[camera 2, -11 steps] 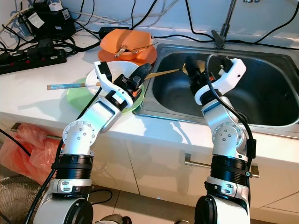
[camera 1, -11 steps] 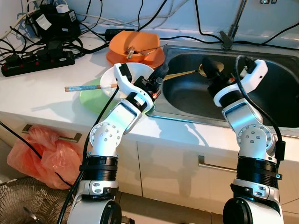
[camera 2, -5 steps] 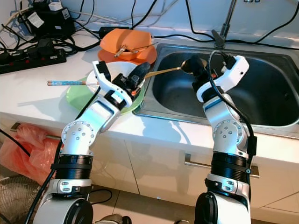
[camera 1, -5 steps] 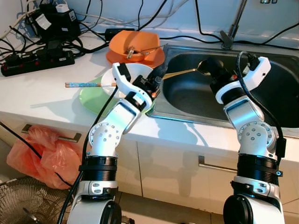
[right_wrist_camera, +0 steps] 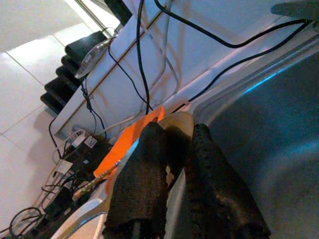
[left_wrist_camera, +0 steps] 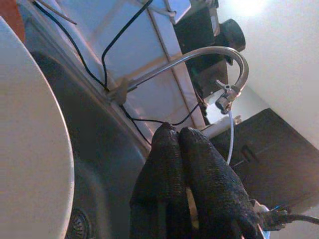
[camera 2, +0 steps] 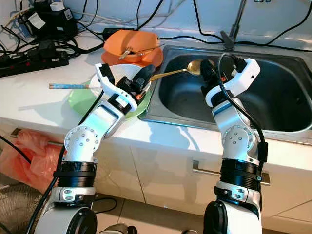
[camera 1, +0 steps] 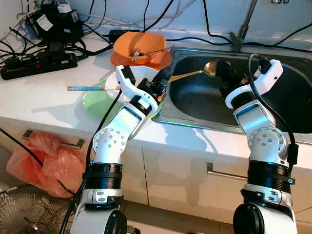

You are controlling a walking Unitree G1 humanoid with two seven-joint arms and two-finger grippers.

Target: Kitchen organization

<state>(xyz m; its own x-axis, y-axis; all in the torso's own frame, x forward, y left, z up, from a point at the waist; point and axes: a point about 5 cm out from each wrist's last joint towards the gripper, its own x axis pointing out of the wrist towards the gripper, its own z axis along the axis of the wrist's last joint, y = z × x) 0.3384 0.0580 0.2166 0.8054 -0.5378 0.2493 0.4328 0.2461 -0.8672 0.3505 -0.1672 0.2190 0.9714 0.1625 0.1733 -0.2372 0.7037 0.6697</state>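
left eye view
surface: white counter (camera 1: 44,97) with steel sink (camera 1: 195,105) set in it; power strip (camera 1: 36,66) and black cables at back; drawers below, orange-red plastic bag (camera 1: 46,161) low beside them.
containers: orange bowl (camera 1: 141,46) behind a white bowl (camera 1: 139,78), which sits on a green plate (camera 1: 95,105); chopsticks (camera 1: 90,88) lie across the white bowl's rim; something lies in the orange bowl, too small to tell.
left gripper (camera 1: 164,78): at sink's near-left rim, beside the white bowl, fingers pressed on the handle of a gold spoon (camera 1: 210,68).
spoon: spoon bowl raised over the sink, touching or just beside the right gripper (camera 1: 223,72).

left wrist view
fingers (left_wrist_camera: 207,179): closed tight; faucet (left_wrist_camera: 199,57) beyond, white bowl rim alongside.

right wrist view
fingers (right_wrist_camera: 142,179): slightly apart, pale spoon bowl between the tips; cannot tell if gripped.
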